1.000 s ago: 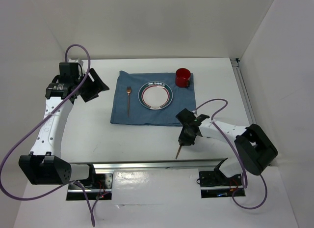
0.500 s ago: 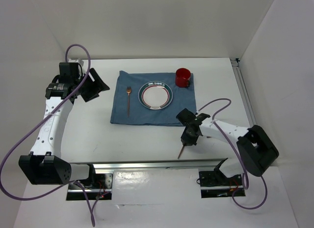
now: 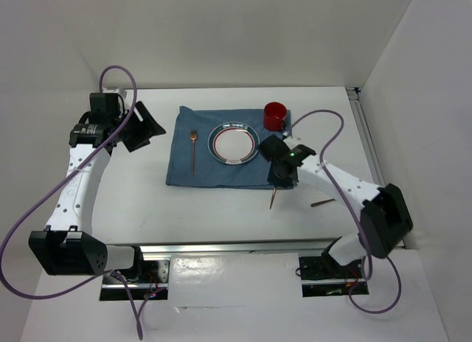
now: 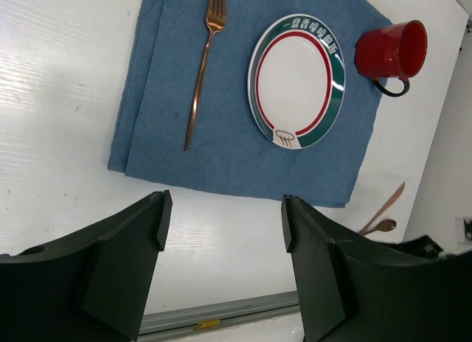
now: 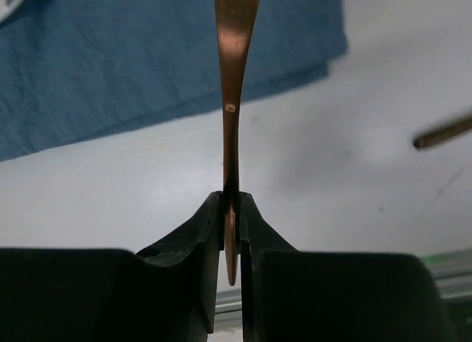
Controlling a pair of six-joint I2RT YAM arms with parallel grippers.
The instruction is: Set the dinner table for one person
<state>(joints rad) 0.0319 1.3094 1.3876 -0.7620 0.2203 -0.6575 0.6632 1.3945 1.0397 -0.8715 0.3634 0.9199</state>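
On the white dinner table (image 3: 147, 209) lies a blue placemat (image 3: 184, 172) with a green-and-red rimmed plate (image 3: 234, 144), a copper fork (image 3: 193, 149) to its left and a red mug (image 3: 275, 115) at its far right corner. My right gripper (image 3: 278, 183) hovers over the mat's near right corner, shut on a thin copper knife (image 3: 273, 198) that points toward the near edge. In the right wrist view the knife (image 5: 234, 47) is pinched flat in my right gripper (image 5: 231, 202). My left gripper (image 3: 150, 128) hangs open and empty, left of the mat.
A copper spoon (image 3: 322, 203) lies on the table right of the mat's near corner, and its bowl (image 4: 383, 225) shows in the left wrist view. An aluminium rail (image 3: 236, 248) runs along the near edge. White walls close in the back and both sides.
My right gripper has carried the knife away from the near edge, up to the mat's near right corner. The spoon now shows on the table behind it. The left arm has not moved.
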